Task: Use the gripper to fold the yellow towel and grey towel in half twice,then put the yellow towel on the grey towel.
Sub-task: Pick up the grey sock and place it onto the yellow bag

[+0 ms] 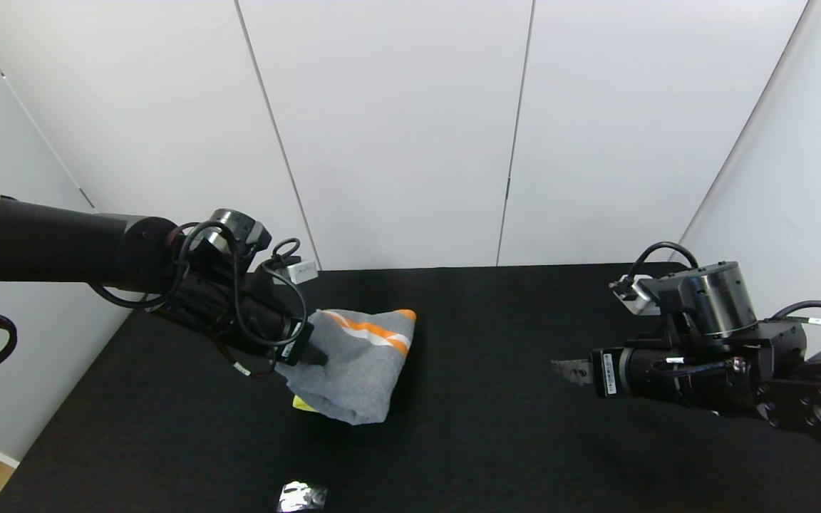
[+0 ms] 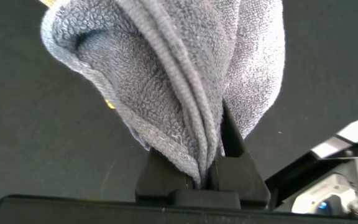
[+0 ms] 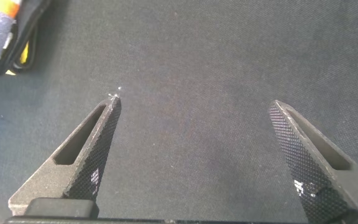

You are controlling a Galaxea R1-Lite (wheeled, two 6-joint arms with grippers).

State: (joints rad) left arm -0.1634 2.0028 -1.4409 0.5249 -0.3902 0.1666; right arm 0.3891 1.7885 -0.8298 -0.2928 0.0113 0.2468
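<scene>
Grey terry hangs bunched from the left gripper [image 1: 316,354], whose fingers are clamped on several layers of the grey towel [image 1: 364,363] at the left of the black worktop [image 1: 496,442]. Only a small corner of the yellow towel [image 1: 302,404] shows beneath it. The right gripper [image 1: 567,370] waits well apart at the right side, fingers wide apart and empty. The risk, I think: a layer slips from the pinch and the fold opens, or the grey cloth drags the yellow one and crumples it.
</scene>
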